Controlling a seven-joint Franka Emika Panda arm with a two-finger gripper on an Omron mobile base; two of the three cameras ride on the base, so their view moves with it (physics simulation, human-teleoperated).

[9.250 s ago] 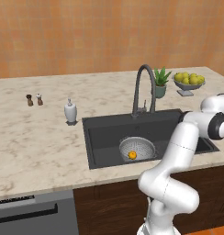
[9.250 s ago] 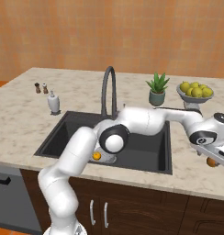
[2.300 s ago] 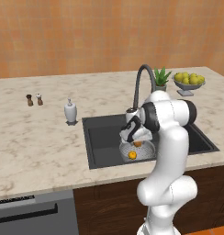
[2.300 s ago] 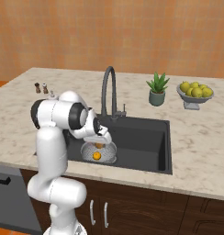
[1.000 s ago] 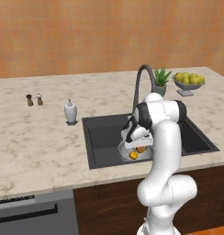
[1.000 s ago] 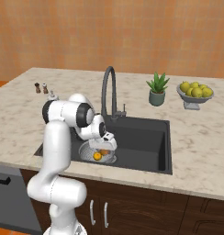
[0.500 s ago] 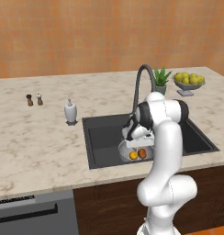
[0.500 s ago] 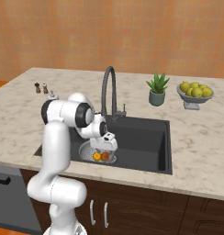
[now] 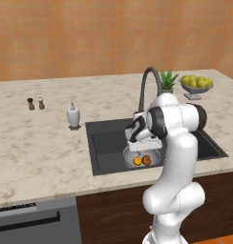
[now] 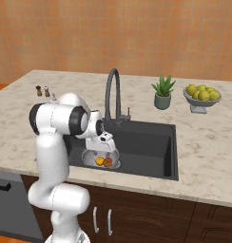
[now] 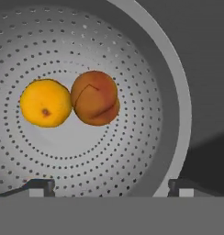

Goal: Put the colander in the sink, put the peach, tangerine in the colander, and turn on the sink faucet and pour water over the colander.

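Note:
The silver perforated colander stands in the front part of the dark sink. In it lie the tangerine and the peach, touching side by side. My gripper hangs open just above them, holding nothing. The dark gooseneck sink faucet arches behind the basin. Water is out of view.
A white soap bottle stands left of the sink, with two small shakers further left. A potted plant and a bowl of lemons sit at the back right. A dishwasher front lies below the counter.
The gripper has opened wide and let the peach go; it now lies in the colander beside the tangerine. The arm has hardly moved.

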